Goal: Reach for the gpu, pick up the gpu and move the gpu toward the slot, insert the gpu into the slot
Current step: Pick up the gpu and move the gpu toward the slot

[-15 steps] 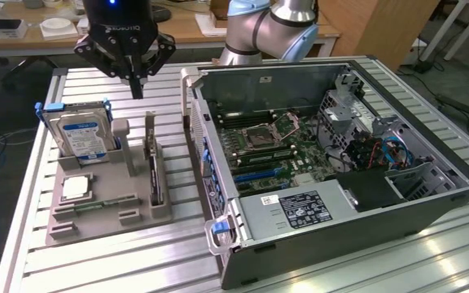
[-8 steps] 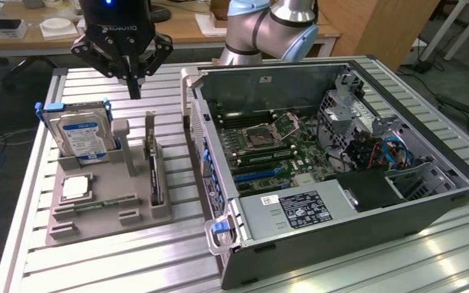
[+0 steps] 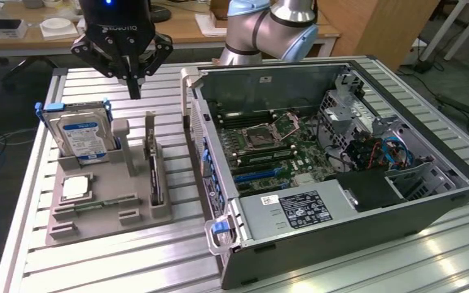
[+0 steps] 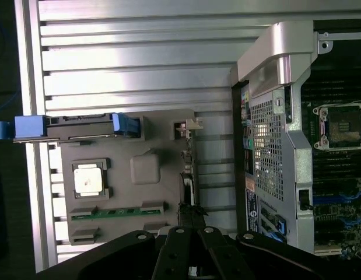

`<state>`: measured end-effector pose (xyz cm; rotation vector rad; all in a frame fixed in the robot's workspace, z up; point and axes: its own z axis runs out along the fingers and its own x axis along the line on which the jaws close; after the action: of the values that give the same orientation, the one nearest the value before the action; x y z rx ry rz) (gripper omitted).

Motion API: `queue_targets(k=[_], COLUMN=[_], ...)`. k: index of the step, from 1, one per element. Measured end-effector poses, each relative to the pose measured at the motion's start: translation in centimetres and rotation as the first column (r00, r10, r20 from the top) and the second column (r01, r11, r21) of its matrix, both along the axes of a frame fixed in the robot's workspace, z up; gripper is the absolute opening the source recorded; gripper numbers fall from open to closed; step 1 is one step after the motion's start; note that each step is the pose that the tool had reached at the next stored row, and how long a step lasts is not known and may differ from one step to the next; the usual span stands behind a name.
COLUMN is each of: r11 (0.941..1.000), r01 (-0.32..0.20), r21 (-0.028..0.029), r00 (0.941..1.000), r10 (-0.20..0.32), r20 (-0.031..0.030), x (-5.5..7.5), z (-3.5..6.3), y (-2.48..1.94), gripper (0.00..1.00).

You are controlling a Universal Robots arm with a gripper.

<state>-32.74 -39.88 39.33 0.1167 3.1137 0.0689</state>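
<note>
closed hand (image 3: 134, 90) abv gpu (image 3: 154, 171), apart

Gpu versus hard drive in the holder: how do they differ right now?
The hard drive is silver with a blue label; the gpu is dark. The hard drive is a thick block, the gpu a thin card. The hard drive stands across the grey holder's end; the gpu runs along its side by the computer case. Both stand on edge.

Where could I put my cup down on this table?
Bare slats on the near side of the gray holder, and the near corner past the computer case. The gap between holder and case is tight; the claw hangs over the gpu.
</note>
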Motion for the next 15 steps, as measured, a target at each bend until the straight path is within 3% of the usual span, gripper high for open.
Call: queue_targets(k=[4,11,13,15], r11=[1.0,1.0,1.0,1.0], r01=[0.0,0.0,0.0,0.0], r21=[0.0,0.0,0.0,0.0002], r00=[1.0,1.0,1.0,1.0], r10=[0.0,0.0,0.0,0.0], r20=[0.0,0.0,0.0,0.0], x=[0.0,0.0,0.0,0.0], z=[0.0,0.0,0.0,0.0], y=[0.0,0.0,0.0,0.0], gripper=[0.11,0.47,0.47,0.58])
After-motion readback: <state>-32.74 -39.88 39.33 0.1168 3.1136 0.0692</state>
